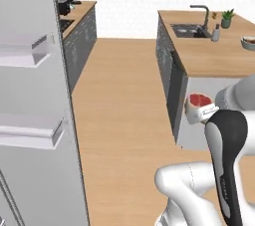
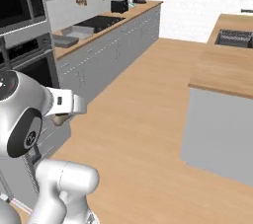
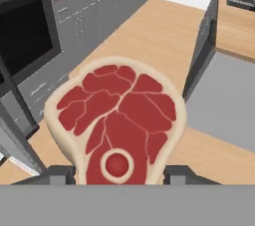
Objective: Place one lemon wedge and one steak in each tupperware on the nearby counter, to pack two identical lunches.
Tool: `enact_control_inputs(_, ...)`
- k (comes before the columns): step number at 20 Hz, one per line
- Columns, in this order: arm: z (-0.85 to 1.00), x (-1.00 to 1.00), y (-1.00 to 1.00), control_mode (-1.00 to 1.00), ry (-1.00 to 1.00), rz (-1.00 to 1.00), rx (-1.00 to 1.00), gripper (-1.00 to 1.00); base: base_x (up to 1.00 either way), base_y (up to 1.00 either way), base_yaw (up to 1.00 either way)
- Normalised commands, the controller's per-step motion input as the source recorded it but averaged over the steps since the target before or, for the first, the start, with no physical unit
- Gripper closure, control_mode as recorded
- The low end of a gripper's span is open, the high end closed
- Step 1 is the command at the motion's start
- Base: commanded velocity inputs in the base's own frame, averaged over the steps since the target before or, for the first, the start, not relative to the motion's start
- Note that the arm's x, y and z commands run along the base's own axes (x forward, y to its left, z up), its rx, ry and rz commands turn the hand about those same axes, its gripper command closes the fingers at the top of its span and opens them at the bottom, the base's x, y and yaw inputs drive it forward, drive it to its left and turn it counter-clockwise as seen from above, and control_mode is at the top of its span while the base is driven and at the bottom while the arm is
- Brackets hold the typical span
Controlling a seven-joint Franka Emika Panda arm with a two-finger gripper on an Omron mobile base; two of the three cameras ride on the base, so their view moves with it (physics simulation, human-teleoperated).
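Claw (image 3: 117,176): two dark tips at the bottom of the hand view, part-open and closed on the lower edge of the steak, one on each narrow side.

Steak (image 3: 117,120): raw red cut, pale fat rim, round bone near the gripped end. Carried clear of every surface, standing up from the tips. Seen small in the left base view (image 1: 199,101) at the end of the white arm, above the wooden floor (image 1: 124,120).

Handling, as judged: a flat slab of middling weight, probably soft and somewhat slick. The hold near the bone end looks the firmest place; the far lobe stands unsupported and may sag or swing. Best moved slowly and set down flat.

Surroundings: island bench (image 2: 222,70) to the right, light wood top over grey sides. Left-hand bench (image 2: 106,20) along the wall with black cooktop (image 2: 99,22), and two shallow grey trays (image 2: 69,36) beside it that look like the tupperware. Well apart from the steak. Dark oven door (image 3: 25,36) near the arm.
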Motion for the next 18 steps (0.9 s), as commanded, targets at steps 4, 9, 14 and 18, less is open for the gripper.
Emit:
enact_control_inputs(4, 0.0, 0.0, 0.0, 1.0, 0.0, 0.0, 0.0, 1.0, 1.0, 0.0, -0.04)
enact_control_inputs(9, 0.0, 0.0, 0.0, 1.0, 0.0, 0.0, 0.0, 1.0, 1.0, -0.13, 0.0)
enact_control_inputs(14, 0.0, 0.0, 0.0, 1.0, 0.0, 0.0, 0.0, 1.0, 1.0, -0.14, 0.0)
enact_control_inputs(18, 0.0, 0.0, 0.0, 1.0, 0.0, 0.0, 0.0, 1.0, 0.96, 0.0, 0.06)
